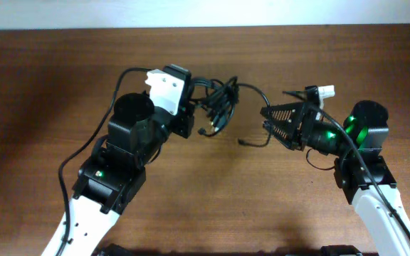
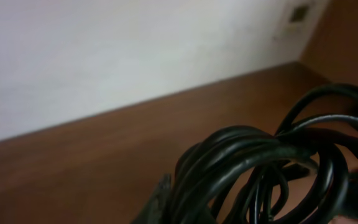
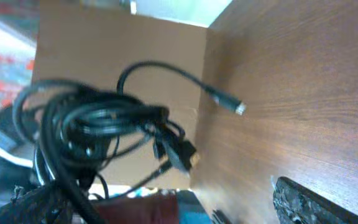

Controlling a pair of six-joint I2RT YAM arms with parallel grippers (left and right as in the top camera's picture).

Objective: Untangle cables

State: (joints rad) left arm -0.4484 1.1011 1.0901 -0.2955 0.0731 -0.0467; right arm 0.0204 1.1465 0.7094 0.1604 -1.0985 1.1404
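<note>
Tools first: your right tool [image 1: 272, 122] stands spread, pinching nothing. Your left tool [image 1: 194, 110] has its jaws closed, pinching the cords. Confirm that before you pull.

Above the brown wooden desk [image 1: 62, 71] hangs the tangled bundle of thin black flexible cords [image 1: 218, 103], which sits between the two tools, held by the left one. Anchor that bundle on the left arm's side and work only one cord.

The single black strand [image 1: 251, 88] arching out of the bundle toward the right tool is probably your best pick. Close on it just beside the bundle, then draw away slowly, watching that loops loosen rather than cinch.

The small silver-tipped plug [image 3: 237, 107] beyond the bundle should follow through last. The yellowish-tipped plug [image 3: 188, 157] hanging under the bundle may snag.
</note>
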